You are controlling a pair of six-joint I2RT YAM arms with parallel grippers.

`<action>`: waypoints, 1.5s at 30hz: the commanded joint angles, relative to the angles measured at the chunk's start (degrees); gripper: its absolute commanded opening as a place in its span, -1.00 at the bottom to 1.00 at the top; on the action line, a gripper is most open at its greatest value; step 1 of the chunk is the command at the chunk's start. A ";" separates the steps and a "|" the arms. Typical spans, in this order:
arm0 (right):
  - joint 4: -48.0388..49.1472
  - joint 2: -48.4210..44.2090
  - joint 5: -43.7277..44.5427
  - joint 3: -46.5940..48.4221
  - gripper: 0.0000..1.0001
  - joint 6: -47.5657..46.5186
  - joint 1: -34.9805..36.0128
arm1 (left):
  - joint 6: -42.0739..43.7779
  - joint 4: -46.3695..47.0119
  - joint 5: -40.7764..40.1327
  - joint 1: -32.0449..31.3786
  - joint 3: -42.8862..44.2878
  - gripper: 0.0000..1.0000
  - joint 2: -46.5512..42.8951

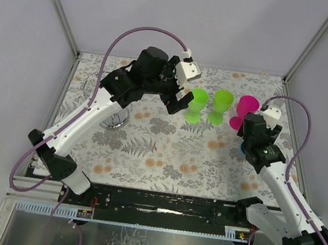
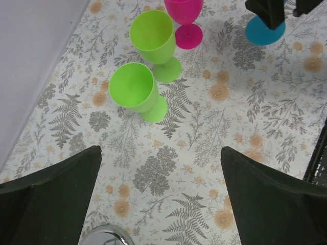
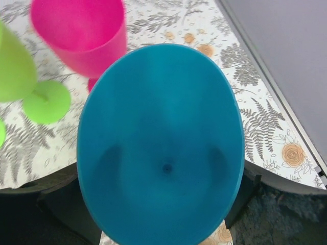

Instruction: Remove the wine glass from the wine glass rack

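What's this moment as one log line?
left end effector open | right end effector shut on blue glass | two green glasses, pink glass upright

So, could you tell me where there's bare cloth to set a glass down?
Bare: the front middle of the table, between the wine glass rack, the left green glass and the right arm. Crowded: back right, where the other green glass, pink glass and blue glass in the right gripper stand close together.
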 commanded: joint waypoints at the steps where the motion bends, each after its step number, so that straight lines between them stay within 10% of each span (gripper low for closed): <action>1: 8.72 2.85 -0.24 -0.92 0.42 0.34 -6.58 | -3.56 -0.28 2.52 0.37 0.53 1.00 -0.66; 15: 28.99 14.65 -16.95 -3.50 0.49 -4.93 -24.94 | -3.25 -1.59 1.03 0.52 -2.19 1.00 -3.44; 45: 62.25 34.79 -33.33 -4.55 0.59 -10.18 -32.84 | -3.16 -4.39 0.70 0.92 -2.92 1.00 -2.96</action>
